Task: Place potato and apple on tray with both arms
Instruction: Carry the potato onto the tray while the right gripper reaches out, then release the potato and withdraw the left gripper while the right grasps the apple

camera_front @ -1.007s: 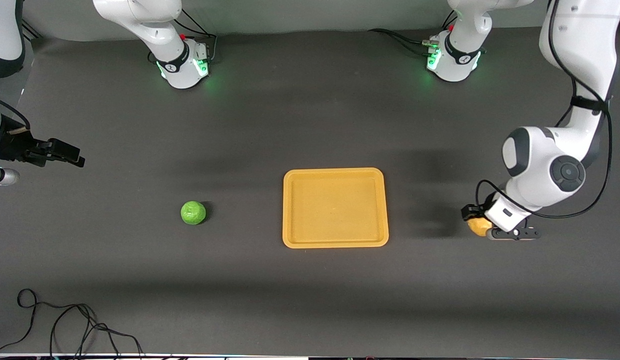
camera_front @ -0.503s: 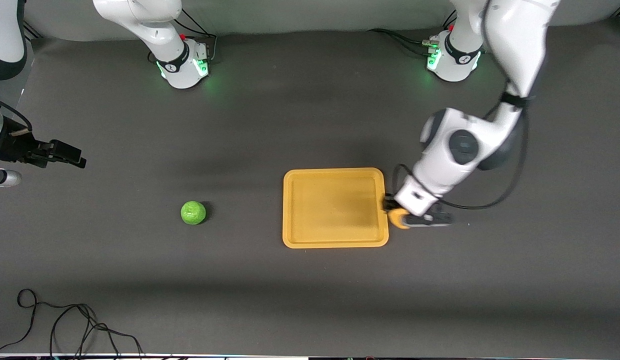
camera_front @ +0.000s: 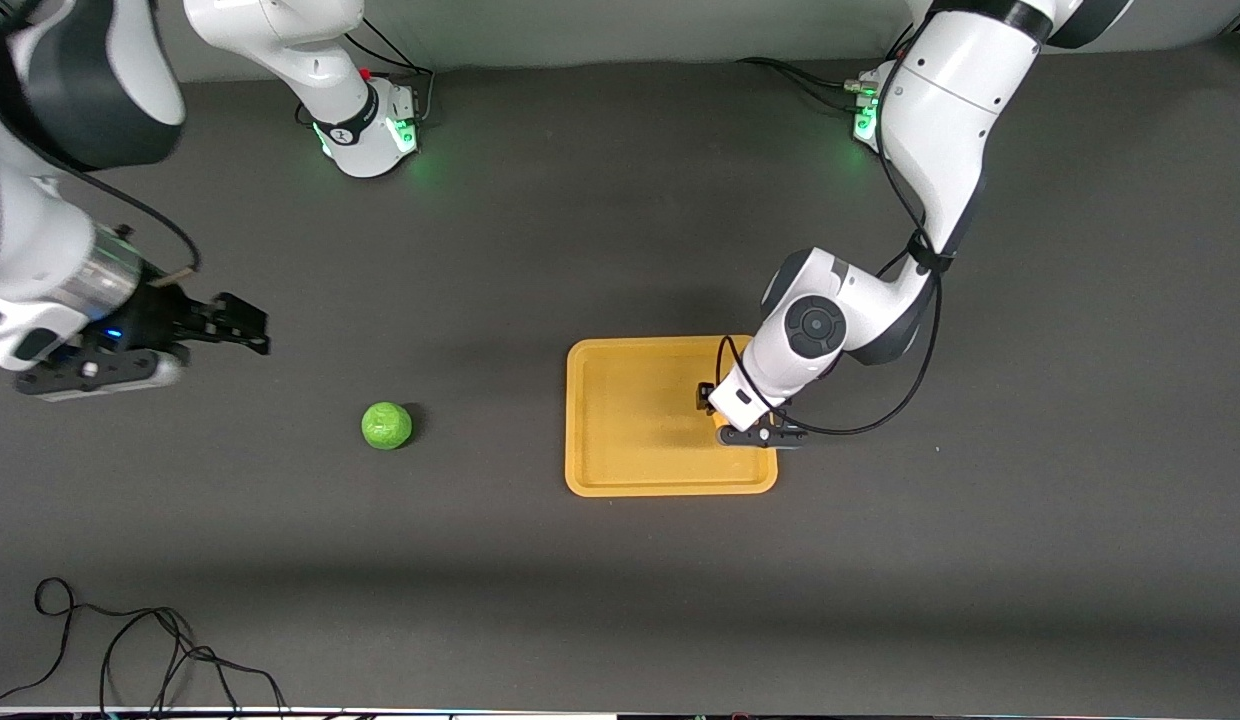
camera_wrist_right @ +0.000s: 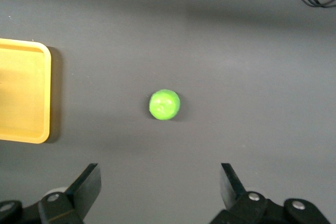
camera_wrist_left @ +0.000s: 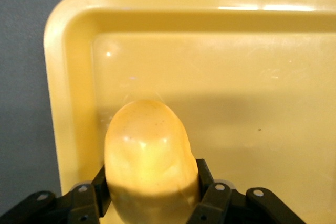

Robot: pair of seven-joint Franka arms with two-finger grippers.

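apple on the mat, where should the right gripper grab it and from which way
Probably straight down from above, jaws closing across the widest middle of the apple. It is round, sits alone on the mat, and the right gripper, open, already looks down on it, so any pinch direction should work.

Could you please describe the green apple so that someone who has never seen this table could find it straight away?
Start from the flat rectangular yellow-orange plastic tray in the middle of the dark table, then look toward the right arm's end. The small round bright-green toy apple sits alone on the bare cloth there, apart from the tray. It is the only green thing on the table; the lumpy yellow-orange potato is in the left gripper, above the tray.
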